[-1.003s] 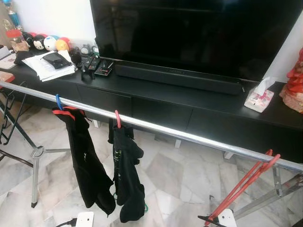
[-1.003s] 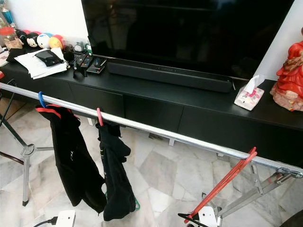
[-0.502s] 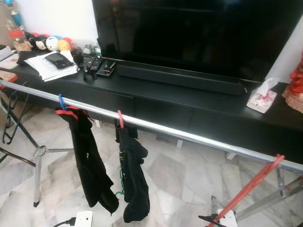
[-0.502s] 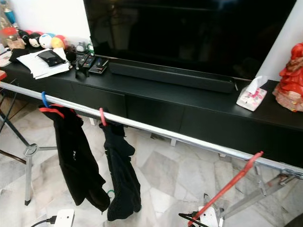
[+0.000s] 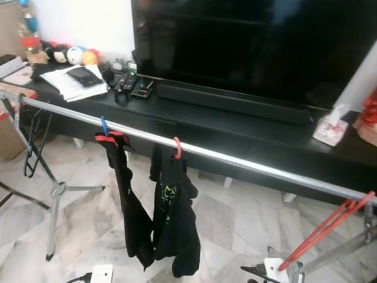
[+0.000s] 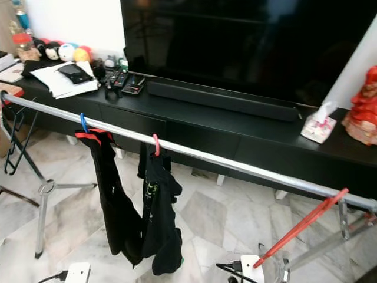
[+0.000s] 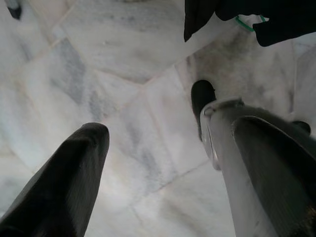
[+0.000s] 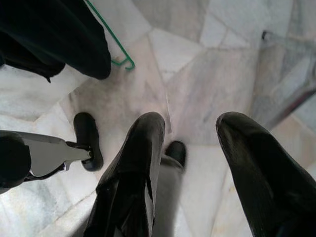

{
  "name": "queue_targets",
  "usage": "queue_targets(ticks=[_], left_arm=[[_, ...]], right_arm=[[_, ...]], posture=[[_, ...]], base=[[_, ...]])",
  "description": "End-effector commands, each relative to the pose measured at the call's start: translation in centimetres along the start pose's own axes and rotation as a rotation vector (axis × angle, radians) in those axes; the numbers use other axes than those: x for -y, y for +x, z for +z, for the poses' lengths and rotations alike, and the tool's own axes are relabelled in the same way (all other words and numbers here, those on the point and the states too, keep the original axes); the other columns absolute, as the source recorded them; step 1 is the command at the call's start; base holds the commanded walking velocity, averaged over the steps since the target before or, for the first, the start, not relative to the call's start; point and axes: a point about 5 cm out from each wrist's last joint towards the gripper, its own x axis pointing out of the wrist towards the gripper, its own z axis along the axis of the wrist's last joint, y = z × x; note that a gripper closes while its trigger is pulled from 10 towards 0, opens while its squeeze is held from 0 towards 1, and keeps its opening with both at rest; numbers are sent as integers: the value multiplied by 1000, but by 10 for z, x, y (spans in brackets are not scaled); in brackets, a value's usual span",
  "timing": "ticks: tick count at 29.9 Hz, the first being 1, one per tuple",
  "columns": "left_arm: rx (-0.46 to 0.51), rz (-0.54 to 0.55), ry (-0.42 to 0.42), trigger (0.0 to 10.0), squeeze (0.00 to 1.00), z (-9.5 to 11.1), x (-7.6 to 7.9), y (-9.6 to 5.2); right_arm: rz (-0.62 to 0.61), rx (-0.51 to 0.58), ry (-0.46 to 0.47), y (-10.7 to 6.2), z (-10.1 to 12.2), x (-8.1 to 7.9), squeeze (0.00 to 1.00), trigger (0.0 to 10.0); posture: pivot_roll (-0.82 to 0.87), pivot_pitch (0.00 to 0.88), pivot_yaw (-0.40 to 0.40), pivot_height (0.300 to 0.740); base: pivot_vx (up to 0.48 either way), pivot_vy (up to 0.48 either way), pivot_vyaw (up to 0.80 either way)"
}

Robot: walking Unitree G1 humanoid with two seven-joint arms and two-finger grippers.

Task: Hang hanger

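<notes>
Down by the marble floor (image 7: 123, 89), both arms hang low. The left gripper (image 7: 163, 163) points at the tiles with its fingers spread and nothing between them. The right gripper (image 8: 192, 148) is likewise released, its two black fingers apart over bare tile. In the right wrist view a thin green hanger hook (image 8: 116, 47) shows just beyond the hem of a dark garment.

A little farther out, a silver rail (image 5: 247, 166) runs across the room, higher at the robot's left and lower toward its right, carried on a metal stand (image 5: 56, 194).

The red hanger (image 6: 300, 227) sits at the rail's right end. Its top rests against the rail and its long axis slants steeply down toward the robot's left, ending near the white housing on the robot's right arm in the head view. It is well apart from both grippers; neither touches it.

On the left half of the rail hang two black garments (image 5: 174, 218) side by side. One is on a blue hook (image 5: 104, 125) with red shoulders, the other on a pink hook (image 5: 177, 147).

Behind the rail stands a long black TV bench (image 6: 235, 127) holding a soundbar (image 6: 221, 100), remotes (image 5: 132, 88), papers (image 5: 73, 82), plush toys (image 5: 73, 56), a tissue box (image 6: 318, 127) and a red figurine (image 6: 362, 106). A large dark television (image 5: 253, 41) stands at the back.
</notes>
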Motion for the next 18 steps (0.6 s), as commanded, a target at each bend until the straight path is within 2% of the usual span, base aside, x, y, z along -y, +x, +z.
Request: queue_targets(ticks=[1,11,18], left_arm=[[-13,-18,3,10000,0,-4,4,0],[-14,-19,3,10000,0,-5,5,0],[-13,-22,4,10000,0,-5,6,0]], right_arm=[[-29,-21,-7,-2,-4,7,0,10000],[-74,-28,27,-5,-4,23,0,10000],[-78,-22,29,-5,0,27,0,10000]], posture=[[-93,0,-46,740],[-89,0,-47,740],[-89,0,-47,740]], base=[[0,289,0],[0,290,0],[0,290,0]])
